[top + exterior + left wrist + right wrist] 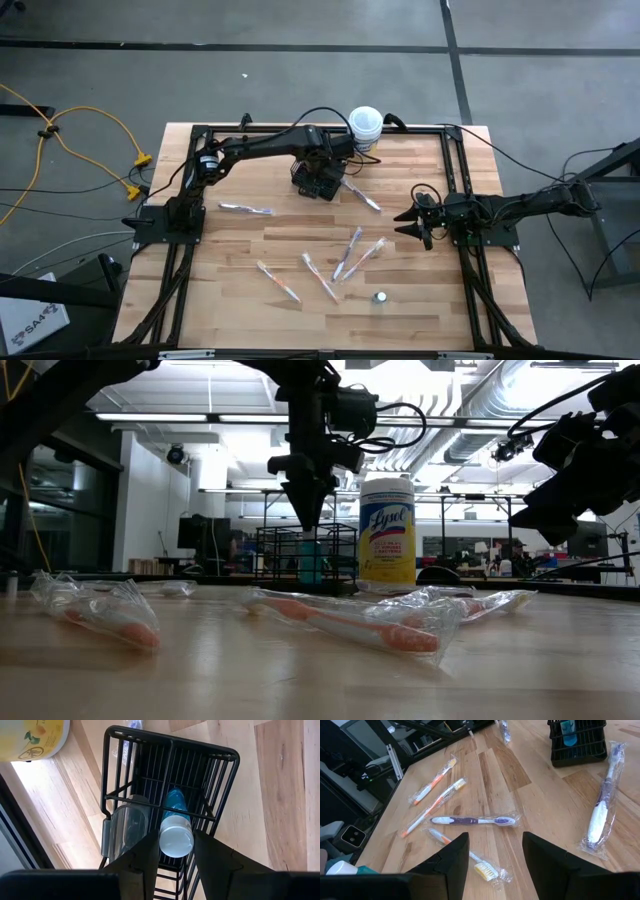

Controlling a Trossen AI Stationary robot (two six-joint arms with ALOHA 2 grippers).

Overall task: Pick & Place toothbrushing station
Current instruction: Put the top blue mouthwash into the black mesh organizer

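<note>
Progress is partial: the black wire basket (318,180) stands near the far edge of the table (230,300), just beside the yellow-labelled canister (365,127), and one teal tube with a white cap (175,827) already stands upright in one of its compartments. A clear, empty-looking piece (127,825) sits in the neighbouring compartment; what it is cannot be told

Left gripper (330,170) hangs directly over the basket, jaws closed on either side of the tube's white cap and, as far as the left wrist view shows, gripping it. Judged from this, the tube is placed but the fingers still hold it

Remaining work, as a judgement: several wrapped toothbrushes lie loose on the wood. One (246,208) lies alone toward the left arm's side, one (362,196) lies just beside the basket, and a cluster (340,262) is scattered mid-table. A second small capped tube (381,297) stands apart, nearer the front edge

Right gripper (418,224) waits at the right side of the table, jaws part open, holding nothing

View differences:
- Left wrist view alone shows the basket's contents and compartment layout
- High view alone gives the full count and spread of loose items
- Low view shows the left gripper's tip just above the basket rim, and the plastic wrapping on the nearest toothbrushes
- Right wrist view shows the purple toothbrush (472,820) and the orange ones (434,784) in detail
</note>
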